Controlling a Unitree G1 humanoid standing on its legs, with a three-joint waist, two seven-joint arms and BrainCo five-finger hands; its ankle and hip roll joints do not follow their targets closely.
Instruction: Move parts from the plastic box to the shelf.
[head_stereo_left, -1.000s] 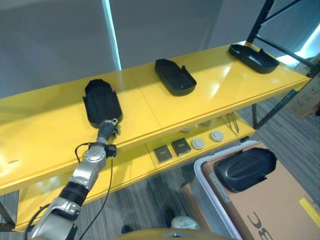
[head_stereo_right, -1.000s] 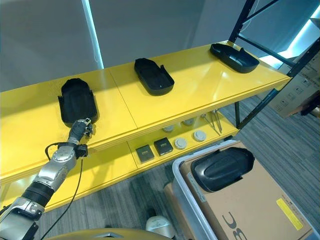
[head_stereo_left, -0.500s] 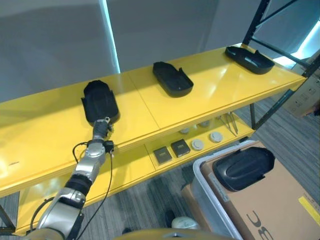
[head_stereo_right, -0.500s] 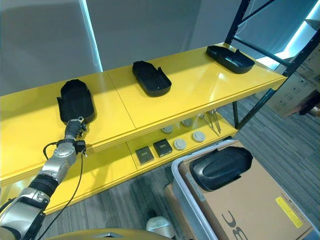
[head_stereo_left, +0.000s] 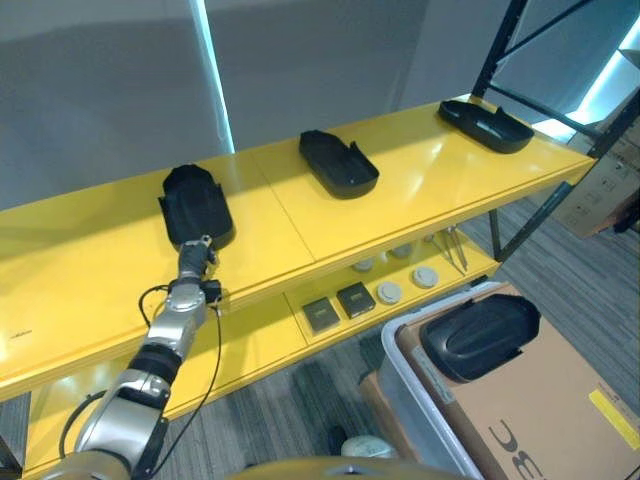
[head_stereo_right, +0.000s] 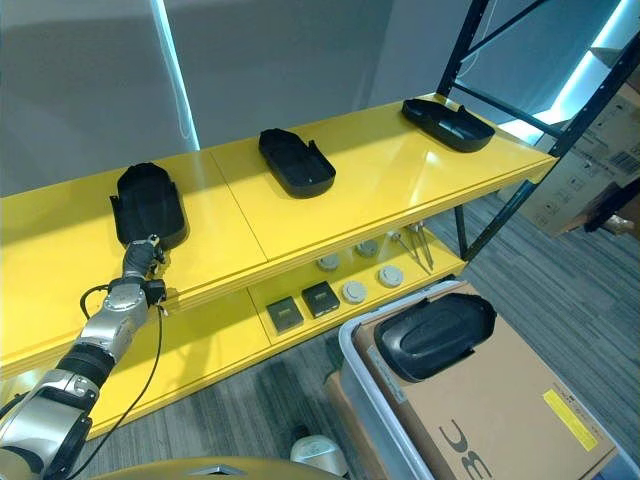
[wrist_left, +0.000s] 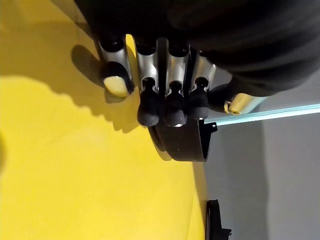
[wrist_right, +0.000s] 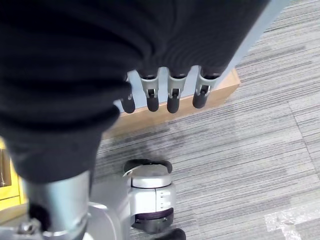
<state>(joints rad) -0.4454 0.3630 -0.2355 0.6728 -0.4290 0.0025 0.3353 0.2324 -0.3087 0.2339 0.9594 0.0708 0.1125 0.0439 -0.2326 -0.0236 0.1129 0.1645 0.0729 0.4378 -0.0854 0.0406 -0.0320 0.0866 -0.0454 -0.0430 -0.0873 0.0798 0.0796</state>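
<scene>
Left hand: the left hand (head_stereo_left: 196, 252) is reaching over the front edge of the shelf's top board, just at the near end of the leftmost part; in the left wrist view its fingers (wrist_left: 170, 95) are closed, their dark tips at that part's rim.

Parts on the shelf: three black moulded parts are lying on the yellow shelf (head_stereo_left: 400, 190), well apart from each other: a leftmost part (head_stereo_left: 196, 206), a middle part (head_stereo_left: 338, 163) and a rightmost part (head_stereo_left: 485, 124) near the dark upright post (head_stereo_right: 470, 55).

Lower board: two small dark square blocks (head_stereo_left: 338, 307) are sitting side by side, with four pale round discs (head_stereo_left: 390, 292) beside them, two in front and two half hidden behind, and a pair of thin metal tools (head_stereo_left: 456, 250) further right.

Plastic box: the clear plastic box (head_stereo_left: 402, 352) is standing on the grey carpet below the shelf, holding a brown carton (head_stereo_left: 540, 410); one black part (head_stereo_left: 478, 335) is resting on top of the carton at the box's end next to the shelf.

Right hand: the right hand (wrist_right: 165, 90) is hanging over the carpet beside the carton's edge, its fingers loosely extended and empty.
</scene>
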